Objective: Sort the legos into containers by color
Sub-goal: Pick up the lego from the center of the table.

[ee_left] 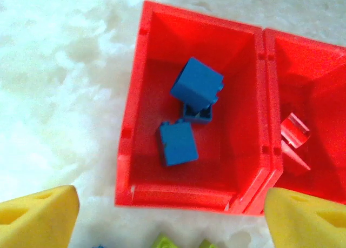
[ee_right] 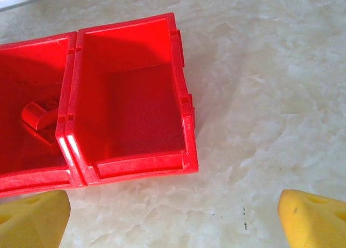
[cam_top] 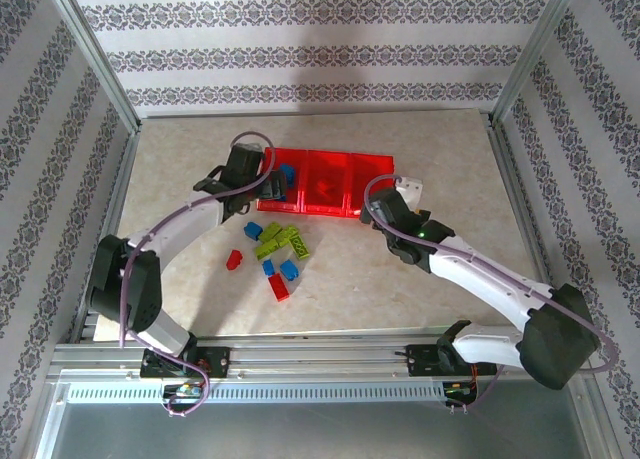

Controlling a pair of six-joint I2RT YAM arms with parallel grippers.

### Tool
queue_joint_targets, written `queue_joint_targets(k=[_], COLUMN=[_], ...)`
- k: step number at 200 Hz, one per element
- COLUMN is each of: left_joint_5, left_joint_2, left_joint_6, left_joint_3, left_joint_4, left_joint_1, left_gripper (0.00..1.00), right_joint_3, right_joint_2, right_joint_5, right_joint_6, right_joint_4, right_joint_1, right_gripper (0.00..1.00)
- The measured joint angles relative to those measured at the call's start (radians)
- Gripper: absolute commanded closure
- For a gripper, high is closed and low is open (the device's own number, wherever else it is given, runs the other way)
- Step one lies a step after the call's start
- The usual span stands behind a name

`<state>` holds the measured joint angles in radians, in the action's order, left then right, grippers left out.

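Left gripper (ee_left: 172, 220): hovering above the tray's left compartment, yellow pads (ee_left: 38, 218) spreading wide, carrying nothing.
Right gripper (ee_right: 173, 221): hanging just off the tray's right end, pads likewise spreading wide, pinching nothing.
Tray (cam_top: 376, 163): lying flat on the table (cam_top: 450, 279) between the two grippers, its three compartments sitting side by side.
Left compartment (ee_left: 135, 96): holding three blue bricks (ee_left: 197, 85), one leaning on a second, the third lying just beside them.
Middle compartment (ee_right: 11, 69): holding at least one red piece (ee_right: 39, 115).
Right compartment (ee_right: 140, 113): showing a bare floor, probably waiting for lime green.
Loose bricks (cam_top: 279, 287): lying scattered on the table near the tray's front left corner, lime green bricks (cam_top: 270, 243) bunching in the middle, blue and red ones sitting around them.
Handling: judging them light, rigid and hard. Smooth side walls likely slipping or flicking out of a skewed pinch. Not risking breakage.
Hold: favouring two flat opposite side walls, coming straight down, leaving the studded top alone.
Order: judging the outlying blue and red bricks easier, the bunched green ones leaving little room for a pad between neighbours.
Risk: nudging a neighbour while closing, or dropping from too high and bouncing a brick into the wrong compartment.
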<state>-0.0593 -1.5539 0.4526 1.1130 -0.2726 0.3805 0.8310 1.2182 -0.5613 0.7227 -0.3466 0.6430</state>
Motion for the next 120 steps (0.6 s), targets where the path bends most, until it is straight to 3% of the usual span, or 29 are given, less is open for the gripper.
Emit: queue_joint_targets(k=[73,120], left_joint_5=[-0.076,-0.081], left_joint_2=[0.254,0.267], left_joint_6=[0.072,0.098], left_joint_3=[-0.268,-0.337], left_joint_4=[-0.041,-0.085], left_joint_1=[0.000,0.000], left_gripper=[0.00,0.02], right_joint_3=[-0.030,-0.053], right_joint_2=[-0.035,-0.038], right_joint_5=[0.062,0.111], right_joint_6=[-0.109,-0.125], right_joint_4=[0.037,0.054], right_joint_1=[0.000,0.000], right_gripper=[0.02,0.02])
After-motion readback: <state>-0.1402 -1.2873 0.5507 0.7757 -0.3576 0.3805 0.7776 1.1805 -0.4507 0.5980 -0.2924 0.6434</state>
